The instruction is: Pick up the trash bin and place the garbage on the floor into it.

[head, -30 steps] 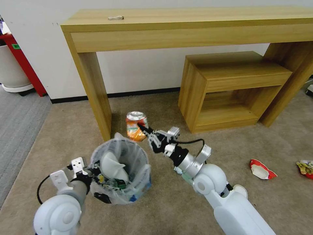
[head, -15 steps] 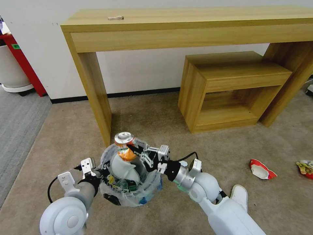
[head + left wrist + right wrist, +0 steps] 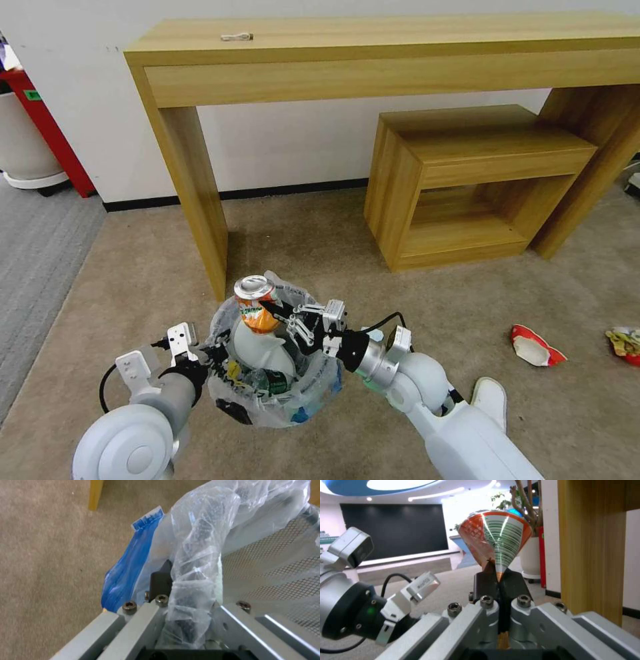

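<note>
The trash bin [image 3: 313, 390], round and lined with a crinkly clear bag, hangs just above the floor [image 3: 147, 267] with my left gripper [image 3: 212, 352] shut on its bagged rim [image 3: 196, 555]. Litter and a white slipper fill it. My right gripper [image 3: 275, 312] is shut on a crushed orange can [image 3: 255, 301], pinching its flattened lower end [image 3: 496, 562] over the bin's mouth. More garbage lies on the carpet to the right: a red-white crushed cup [image 3: 535, 347], a yellow-red wrapper [image 3: 625, 344] and a white slipper [image 3: 490, 393] by my right arm.
A long wooden desk [image 3: 373, 53] stands against the wall, one leg [image 3: 200, 193] close behind the bin. A low wooden side table [image 3: 467, 180] sits under it to the right. Grey ribbed carpet [image 3: 33, 267] lies at the left.
My right gripper carried the can, already held in the air, nearer and left until it hung over the bin. The bin held by my left gripper shifted slightly right and nearer.
</note>
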### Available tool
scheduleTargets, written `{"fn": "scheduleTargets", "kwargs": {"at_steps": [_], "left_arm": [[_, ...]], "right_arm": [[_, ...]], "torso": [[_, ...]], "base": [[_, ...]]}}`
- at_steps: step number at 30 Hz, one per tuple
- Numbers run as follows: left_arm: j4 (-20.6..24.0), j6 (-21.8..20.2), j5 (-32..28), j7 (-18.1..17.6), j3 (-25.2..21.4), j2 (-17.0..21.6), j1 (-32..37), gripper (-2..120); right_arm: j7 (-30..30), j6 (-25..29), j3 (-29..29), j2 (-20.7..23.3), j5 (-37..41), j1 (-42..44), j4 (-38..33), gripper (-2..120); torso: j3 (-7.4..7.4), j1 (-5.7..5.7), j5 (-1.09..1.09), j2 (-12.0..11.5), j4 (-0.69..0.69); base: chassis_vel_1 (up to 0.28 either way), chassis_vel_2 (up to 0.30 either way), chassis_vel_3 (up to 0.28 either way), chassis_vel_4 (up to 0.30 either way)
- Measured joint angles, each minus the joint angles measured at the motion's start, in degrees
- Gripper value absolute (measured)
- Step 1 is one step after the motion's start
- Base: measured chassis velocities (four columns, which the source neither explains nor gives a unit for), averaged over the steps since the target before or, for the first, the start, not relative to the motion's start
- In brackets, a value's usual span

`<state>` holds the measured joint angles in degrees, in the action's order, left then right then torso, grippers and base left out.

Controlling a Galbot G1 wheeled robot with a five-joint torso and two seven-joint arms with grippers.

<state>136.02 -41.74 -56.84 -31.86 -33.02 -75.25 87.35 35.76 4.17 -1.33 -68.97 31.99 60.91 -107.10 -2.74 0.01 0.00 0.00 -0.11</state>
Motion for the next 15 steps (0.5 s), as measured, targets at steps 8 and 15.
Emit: {"fn": "scheduleTargets", "kwargs": {"at_steps": [8, 15], "left_arm": [[0.3, -0.5, -1.0, -0.6, 0.0, 0.1, 0.2, 1], [0.4, -0.5, -1.0, -0.6, -0.1, 0.2, 0.2, 1]], "right_arm": [[0.0, 0.7, -0.2, 0.0, -0.1, -0.1, 0.1, 25], [-0.1, 1.0, -0.2, 0.0, 0.1, -0.2, 0.1, 49]], "torso": [[0.00, 0.00, 0.00, 0.0, 0.00], [0.00, 0.00, 0.00, 0.0, 0.00]], "base": [[0.000, 0.000, 0.000, 0.000], [0.000, 0.000, 0.000, 0.000]]}}
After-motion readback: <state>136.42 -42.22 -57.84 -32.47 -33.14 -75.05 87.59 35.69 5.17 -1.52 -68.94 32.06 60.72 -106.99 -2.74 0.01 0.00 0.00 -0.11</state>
